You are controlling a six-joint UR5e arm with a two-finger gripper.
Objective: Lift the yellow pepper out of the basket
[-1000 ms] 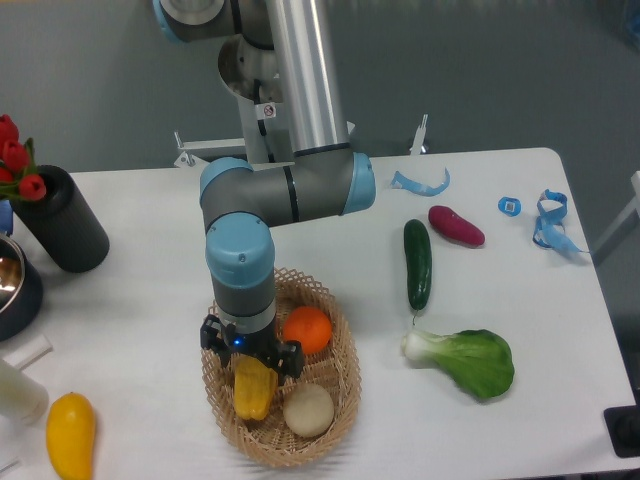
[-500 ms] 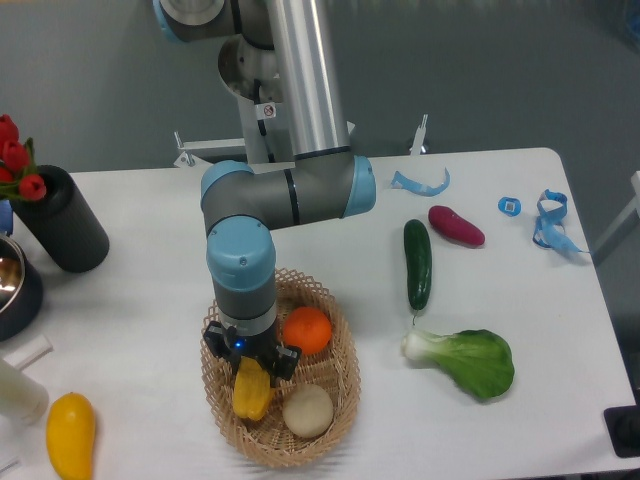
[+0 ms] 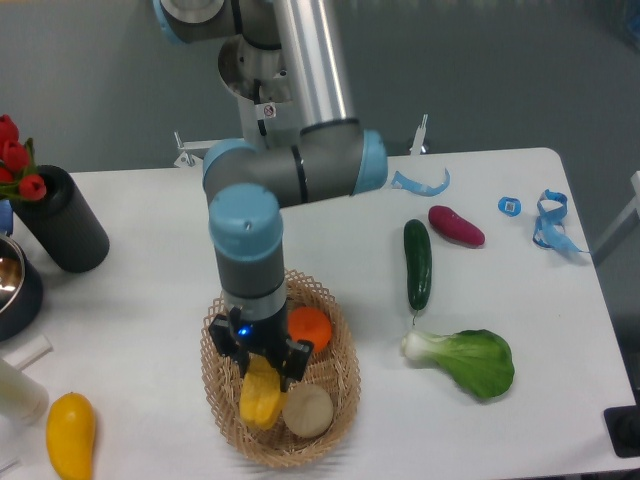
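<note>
The yellow pepper (image 3: 259,396) hangs over the left half of the tan wicker basket (image 3: 335,385), its lobed body showing below the gripper. My gripper (image 3: 259,368) points down at a slight tilt and is shut on the pepper's top, with the dark fingers on either side. The pepper looks raised a little off the basket floor. An orange (image 3: 309,327) and a pale round item (image 3: 306,410) lie in the basket beside it.
A smooth yellow oval fruit (image 3: 70,435) lies at the front left. A black cylinder with red tulips (image 3: 58,218) and a dark bowl (image 3: 12,285) stand at the left. A cucumber (image 3: 417,263), a purple vegetable (image 3: 456,225) and bok choy (image 3: 468,359) lie to the right.
The arm has risen and shifted slightly right. The gripper closed onto the pepper, which now sits a little higher and further right in the basket.
</note>
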